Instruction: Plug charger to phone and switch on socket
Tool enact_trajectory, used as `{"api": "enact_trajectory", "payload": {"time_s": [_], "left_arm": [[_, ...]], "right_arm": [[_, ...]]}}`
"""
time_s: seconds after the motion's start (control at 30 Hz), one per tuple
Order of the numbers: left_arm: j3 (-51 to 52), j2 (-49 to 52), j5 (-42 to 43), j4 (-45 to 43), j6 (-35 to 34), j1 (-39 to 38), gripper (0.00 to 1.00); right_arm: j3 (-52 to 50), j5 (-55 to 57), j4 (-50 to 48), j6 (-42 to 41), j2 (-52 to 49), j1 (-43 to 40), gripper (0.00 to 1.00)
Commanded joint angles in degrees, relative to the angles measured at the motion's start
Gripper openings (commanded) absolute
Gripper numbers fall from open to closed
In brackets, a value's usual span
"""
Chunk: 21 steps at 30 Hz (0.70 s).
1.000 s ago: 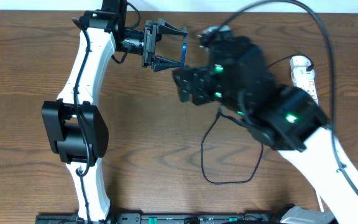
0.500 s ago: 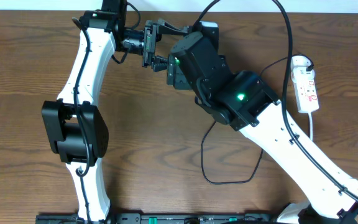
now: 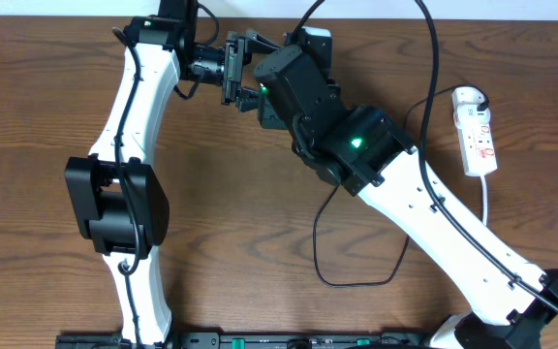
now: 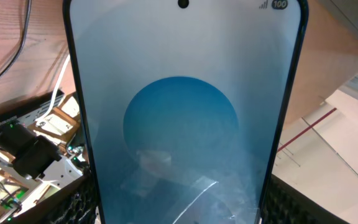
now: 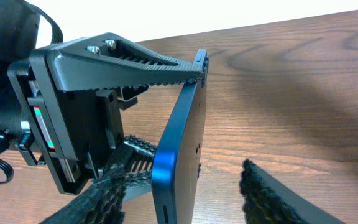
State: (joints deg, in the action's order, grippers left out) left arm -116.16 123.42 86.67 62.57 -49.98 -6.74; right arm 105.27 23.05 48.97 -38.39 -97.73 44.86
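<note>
The phone (image 4: 182,118) fills the left wrist view, its blue screen facing the camera, and my left gripper (image 4: 182,202) is shut on its two long edges. It is held on edge above the table at the back. In the right wrist view the phone (image 5: 179,149) shows edge-on between the fingers of my right gripper (image 5: 180,171), which is open around it; the right finger (image 5: 272,199) stands clear of its back. The overhead view hides the phone under my right gripper (image 3: 271,82). The charger (image 3: 356,282) loops on the table, its plug tip hidden. The socket (image 3: 477,131) lies at the far right.
The socket's white cord (image 3: 485,208) runs toward the front. My right arm (image 3: 434,213) crosses the table diagonally above part of the charger. My left arm (image 3: 134,126) stands along the left side. A thick black arm cable (image 3: 432,58) arcs over the back.
My right arm has swung left and back to the phone, and its jaws have narrowed around it. The left arm and the phone have stayed still.
</note>
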Motion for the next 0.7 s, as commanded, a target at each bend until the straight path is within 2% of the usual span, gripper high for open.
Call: {"api": "enact_trajectory", "payload": {"time_s": [0.0,0.23,0.67], "left_arm": [[-0.37,-2.56,2.23,-0.07,-0.26,0.2,0.75],[-0.37,-2.56,2.23,-0.07,-0.24,0.2,0.75],[-0.37,-2.56,2.23,-0.07,-0.24,0.2,0.74]], "right_arm": [[1.16,1.51,-0.17,-0.59,-0.35,0.13,0.54],[1.16,2.12,-1.6,-0.81,-2.45,0.04,0.49],[1.16,4.46,-2.05,-0.76,-2.69,-0.04,0.28]]}}
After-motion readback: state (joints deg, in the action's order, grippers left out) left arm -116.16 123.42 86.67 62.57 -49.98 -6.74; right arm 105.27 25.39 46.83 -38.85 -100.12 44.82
